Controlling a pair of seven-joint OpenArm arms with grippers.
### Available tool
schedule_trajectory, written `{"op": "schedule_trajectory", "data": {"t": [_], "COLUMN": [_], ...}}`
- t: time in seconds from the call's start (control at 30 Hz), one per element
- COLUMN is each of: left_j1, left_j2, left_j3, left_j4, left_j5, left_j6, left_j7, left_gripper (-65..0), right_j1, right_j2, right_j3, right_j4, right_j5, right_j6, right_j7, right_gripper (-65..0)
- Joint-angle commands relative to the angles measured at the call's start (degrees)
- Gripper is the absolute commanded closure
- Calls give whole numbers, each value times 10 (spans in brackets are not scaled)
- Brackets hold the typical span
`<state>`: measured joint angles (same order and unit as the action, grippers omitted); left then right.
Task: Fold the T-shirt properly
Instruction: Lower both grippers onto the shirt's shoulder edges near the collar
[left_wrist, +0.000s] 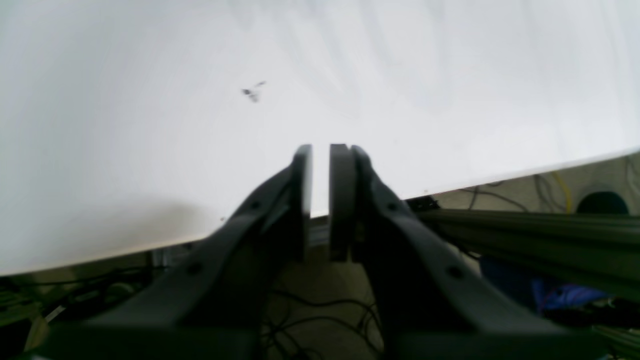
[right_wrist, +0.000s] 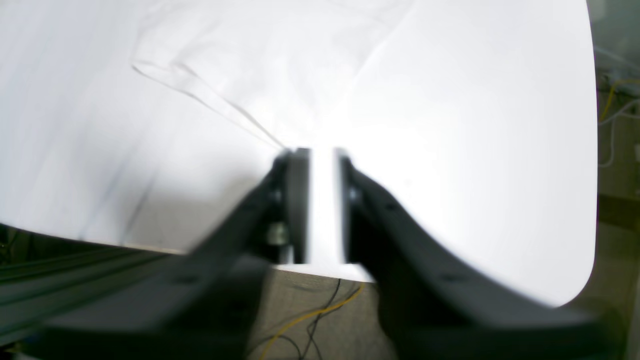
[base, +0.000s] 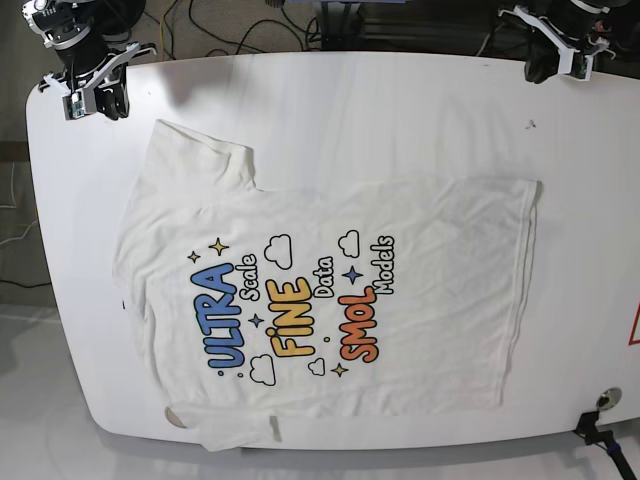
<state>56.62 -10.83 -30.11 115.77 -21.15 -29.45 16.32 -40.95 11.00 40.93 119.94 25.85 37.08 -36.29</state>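
The white T-shirt (base: 330, 300) lies spread flat on the white table (base: 400, 100), print side up, with the collar end toward the left of the base view. A sleeve of the T-shirt (right_wrist: 260, 75) shows just ahead of my right gripper (right_wrist: 322, 150), whose fingers are nearly shut with nothing between them. In the base view that right gripper (base: 97, 103) hovers at the table's far left corner, just off the sleeve. My left gripper (left_wrist: 320, 147) holds a narrow gap, empty, over bare table. It sits at the far right corner (base: 553, 68), apart from the shirt.
A small dark mark (left_wrist: 253, 92) is on the table near the left gripper. Cables and an aluminium rail (left_wrist: 525, 220) run below the table's far edge. A dark clamp-like fitting (base: 603, 402) sits at the near right corner.
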Motion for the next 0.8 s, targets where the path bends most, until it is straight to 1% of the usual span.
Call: {"op": "schedule_trajectory", "data": {"t": [0.0, 0.03, 0.07, 0.17, 0.2, 0.3, 0.47, 0.67, 0.77], "left_j1": [-6, -15, -26, -52, -46, -61, -91, -124, -139], "left_j2": [-6, -6, -7, -11, -9, -7, -6, -5, -5], "left_j3": [-2, -1, -3, -7, -3, -3, -2, 0, -2], "left_j4": [8, 6, 2, -17, -11, -12, -18, -28, -35], "left_j5": [-11, -12, -13, -20, -16, -14, -15, -16, -16], "left_j6": [-1, -1, -3, 0, -2, -10, -14, -15, -9], "left_j7": [-16, -17, -22, -51, -34, -22, 24, 53, 61], "left_gripper": [-78, -84, -85, -87, -71, -80, -88, -80, -77], "right_j1": [5, 11, 15, 31, 30, 34, 39, 63, 72], "right_j2": [6, 6, 6, 4, 7, 7, 8, 10, 11], "right_j3": [9, 8, 13, 24, 22, 28, 34, 34, 34], "right_j4": [2, 0, -1, -5, -3, -8, -19, -76, -99], "right_j5": [7, 6, 7, 13, 6, 8, 7, 6, 4], "right_j6": [16, 23, 29, 29, 29, 29, 29, 29, 29], "right_j7": [12, 15, 14, 6, 11, 14, 13, 5, 4], "right_gripper": [-235, -276, -292, -284, -290, -288, -284, -281, -281]}}
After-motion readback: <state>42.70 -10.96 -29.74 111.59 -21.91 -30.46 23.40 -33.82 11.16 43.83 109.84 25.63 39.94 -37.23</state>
